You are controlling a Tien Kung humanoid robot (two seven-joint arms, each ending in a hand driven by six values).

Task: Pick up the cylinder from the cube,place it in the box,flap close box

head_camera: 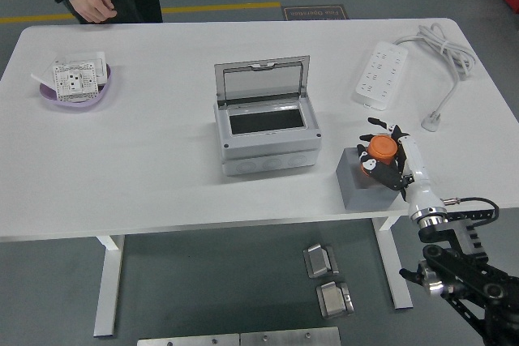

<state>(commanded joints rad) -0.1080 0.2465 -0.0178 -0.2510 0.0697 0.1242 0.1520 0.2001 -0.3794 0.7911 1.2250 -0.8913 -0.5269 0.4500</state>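
The right robot hand (383, 158) curls its fingers around the orange cylinder (383, 148) atop the grey cube (353, 181), gripping to lift it toward the open-lidded box (268, 139) nearby on the counter (146, 160).

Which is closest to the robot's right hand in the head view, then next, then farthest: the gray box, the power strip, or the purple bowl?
From the right hand:
1. Power strip, just behind it, far right.
2. Gray box, to its left, mid-table.
3. Purple bowl, far left corner.
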